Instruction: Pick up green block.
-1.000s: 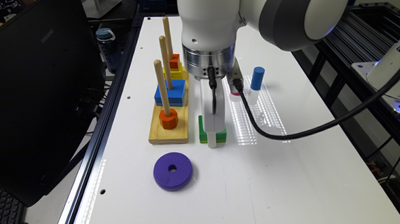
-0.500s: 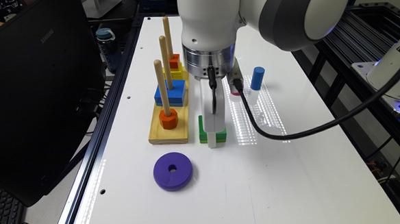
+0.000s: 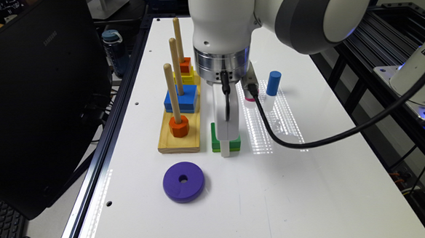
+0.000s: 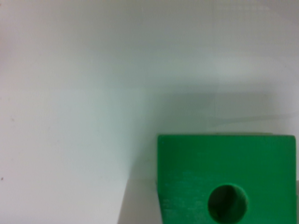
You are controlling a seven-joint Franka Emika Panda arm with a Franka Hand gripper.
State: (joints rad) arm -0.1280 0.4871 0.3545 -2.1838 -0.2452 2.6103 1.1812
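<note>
Progress approx. halfway: white gripper (image 3: 226, 151) is down at the flat square dark-green wooden block w/ centre hole (image 3: 235, 141), which sits on a lighter green block beside the wooden peg board (image 3: 179, 139); can't tell if gripper is closed; lift remains.
</note>
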